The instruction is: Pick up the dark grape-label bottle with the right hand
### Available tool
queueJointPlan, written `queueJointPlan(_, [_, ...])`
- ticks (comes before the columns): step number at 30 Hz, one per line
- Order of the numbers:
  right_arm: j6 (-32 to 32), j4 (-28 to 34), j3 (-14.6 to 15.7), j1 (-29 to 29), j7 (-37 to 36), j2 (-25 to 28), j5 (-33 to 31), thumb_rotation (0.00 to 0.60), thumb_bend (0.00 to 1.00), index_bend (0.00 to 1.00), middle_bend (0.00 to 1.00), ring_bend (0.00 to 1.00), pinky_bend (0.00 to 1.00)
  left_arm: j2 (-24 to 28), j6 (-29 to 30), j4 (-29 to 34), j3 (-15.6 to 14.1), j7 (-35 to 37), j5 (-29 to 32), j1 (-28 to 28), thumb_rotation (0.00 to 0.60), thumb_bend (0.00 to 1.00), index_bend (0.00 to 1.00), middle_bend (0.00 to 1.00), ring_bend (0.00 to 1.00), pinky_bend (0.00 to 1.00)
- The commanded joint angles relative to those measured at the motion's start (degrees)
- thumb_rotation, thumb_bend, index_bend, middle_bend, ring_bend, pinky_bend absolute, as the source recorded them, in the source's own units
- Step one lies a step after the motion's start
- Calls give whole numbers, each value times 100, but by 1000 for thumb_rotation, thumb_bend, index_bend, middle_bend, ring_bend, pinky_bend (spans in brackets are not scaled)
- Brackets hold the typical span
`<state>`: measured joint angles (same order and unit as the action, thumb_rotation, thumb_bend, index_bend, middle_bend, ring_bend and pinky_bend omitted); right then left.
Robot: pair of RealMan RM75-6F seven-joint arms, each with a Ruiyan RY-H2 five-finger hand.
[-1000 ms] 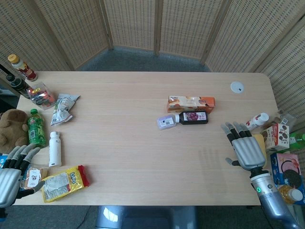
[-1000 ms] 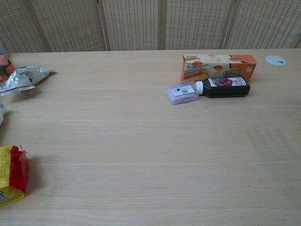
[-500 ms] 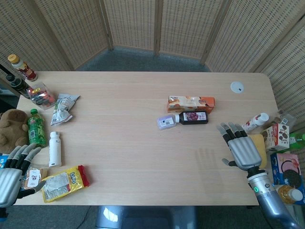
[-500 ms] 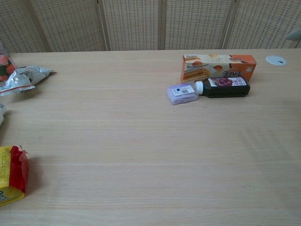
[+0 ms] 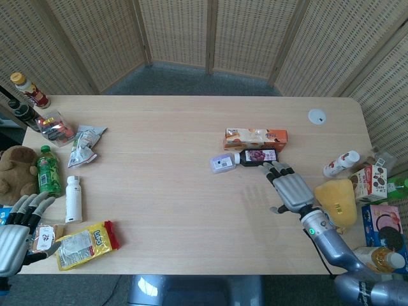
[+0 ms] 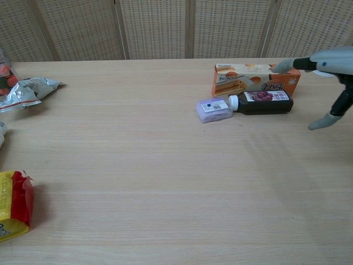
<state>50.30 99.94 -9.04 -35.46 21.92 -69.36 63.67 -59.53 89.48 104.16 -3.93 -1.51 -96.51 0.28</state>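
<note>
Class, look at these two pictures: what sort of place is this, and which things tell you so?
Probably an indoor robot test area, not a home. A wooden table strewn with snacks and drinks, such as the grape bottle, stands ringed by woven screens, and a robot hand reaches over it.

Two robot hands, left [image 5: 14, 239] and right [image 5: 292, 191], flanked one wooden worktop [image 5: 172, 191]. At its centre lay one dark grape-label bottle [image 5: 257, 157], one orange carton [image 5: 255, 138] and one small lilac box [image 5: 222, 164]. Toward nine o'clock sat one white bottle [image 5: 73, 199], one green bottle [image 5: 47, 169], one silver pouch [image 5: 83, 146] and one yellow packet [image 5: 87, 243].
</note>
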Motion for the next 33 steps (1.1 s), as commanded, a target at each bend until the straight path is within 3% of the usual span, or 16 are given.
queueJointPlan(1, [-528,-516,-162,-443,-134,-396,-484,600,144,0,74,0,1,13,3,5,1,-4,19,7,600,225,119,74,0,0])
queueJointPlan(10, [-1242,-1534,-229,-1037,-429,-946,-1023,600,144,0,73,0,4,51,-15,48,18,-62,81,9,600,225,119,74,0,0])
queueJointPlan(20, [-1818,-2679,-254,-1463,-942,-1453,-1098,600,144,0,74,0,4,56,-105,89,56,-112,190,-29,600,227,118,74,0,0])
queueJointPlan(33, [-2233,-3669,-186,-1764,-1344,-1861,-1068,600,145,0,76,0,19,68,-63,92,62,-131,235,8,600,225,119,74,0,0])
